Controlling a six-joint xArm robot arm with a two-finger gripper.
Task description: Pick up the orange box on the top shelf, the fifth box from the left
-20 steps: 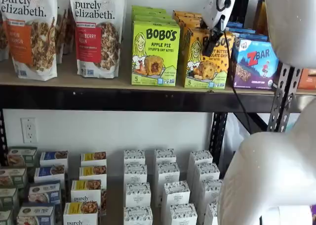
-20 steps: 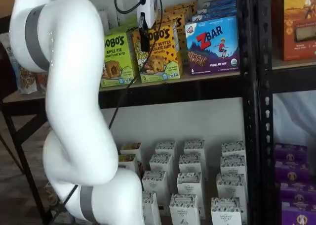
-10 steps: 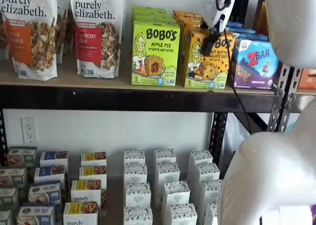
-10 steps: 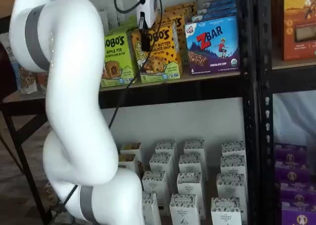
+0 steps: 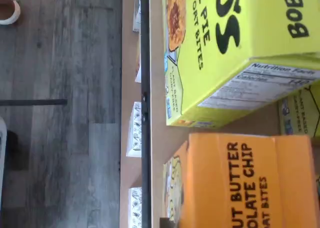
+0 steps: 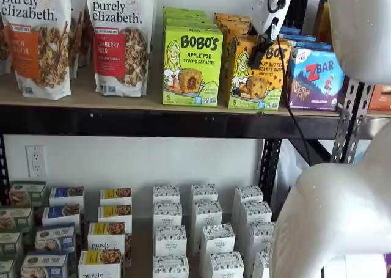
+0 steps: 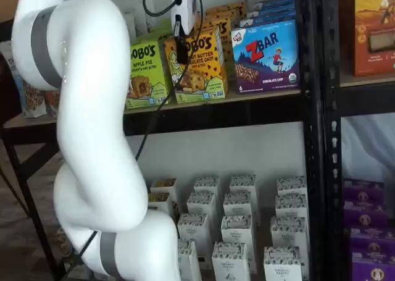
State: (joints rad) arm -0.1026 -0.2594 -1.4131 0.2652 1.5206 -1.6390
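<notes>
- Your claw (image 6: pixel 261 51) hangs in front of the upper part of the orange box (image 6: pixel 256 76); in both shelf views its black fingers show as one dark shape against the box face, so you cannot tell whether they are wide, narrow or gripping.
- The claw's white body (image 7: pixel 184 6) sits above the box top, with a black cable (image 7: pixel 162 102) trailing down past the shelf beam.
- The orange box (image 7: pixel 199 68) stands upright at the front edge of the top shelf (image 6: pixel 122 101), the counter that carries it.
- Just left of it stands the lime-green box (image 6: pixel 192 65); just right of it stands the blue ZBar box (image 6: pixel 316 77).
- Two granola bags (image 6: pixel 119 36) stand further left on the same shelf.
- In the wrist view you see the orange box top (image 5: pixel 235 180) close to the lime-green box (image 5: pixel 235 42), apart, with bare shelf wood between them.
- Small white cartons (image 6: pixel 204 229) fill the shelf below.
</notes>
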